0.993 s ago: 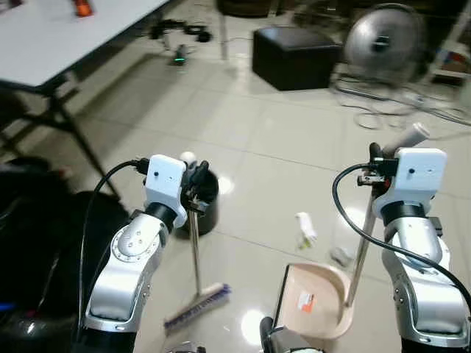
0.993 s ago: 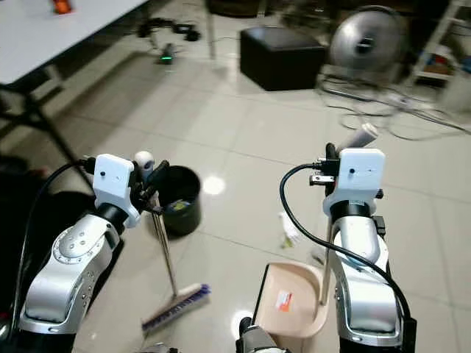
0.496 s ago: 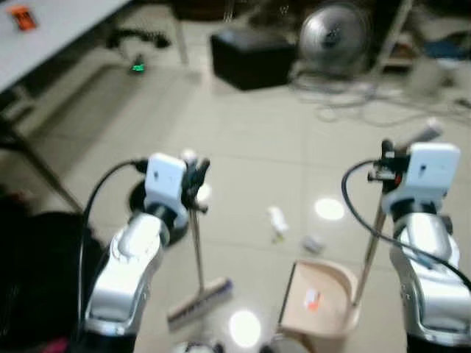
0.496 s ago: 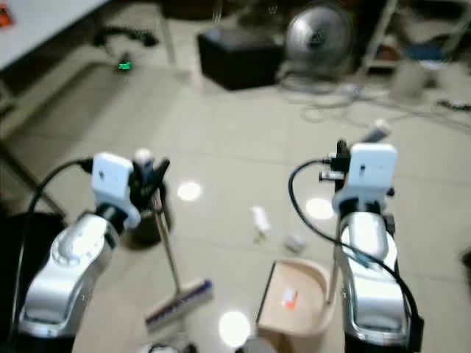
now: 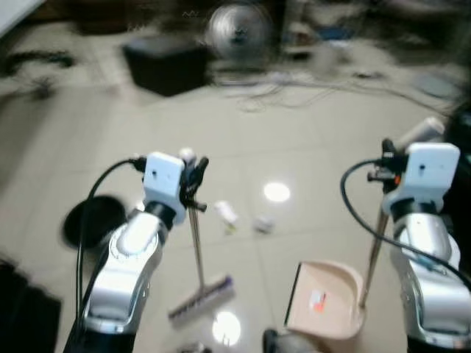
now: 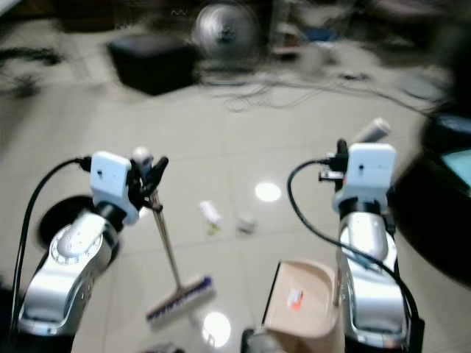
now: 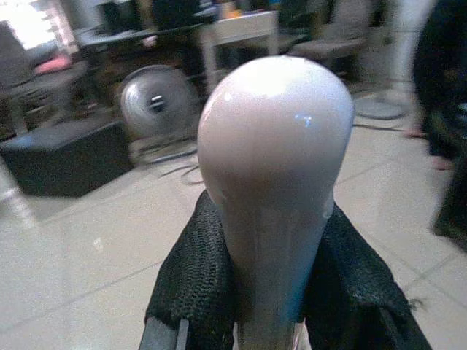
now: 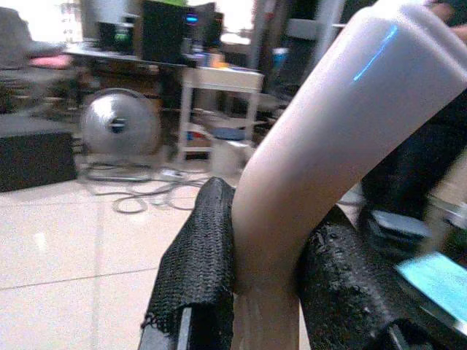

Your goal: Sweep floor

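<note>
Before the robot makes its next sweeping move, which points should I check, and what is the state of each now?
1. Left tool shut on the broom handle: ok.
2. Right tool shut on the dustpan handle: ok.
3. Broom bristles down at the floor: ok.
4. Litter in front: a white wrapper and a small scrap lie ahead of the broom and the dustpan: ok.
5. Sharp view: not ok, head views are blurred.
6. Cables on the far floor, apart from the sweeping path: ok.

Glossy pale tiled floor (image 5: 309, 140), black ottoman (image 5: 163, 65), floor fan (image 5: 236, 27), tangled cables (image 5: 294, 87).
</note>
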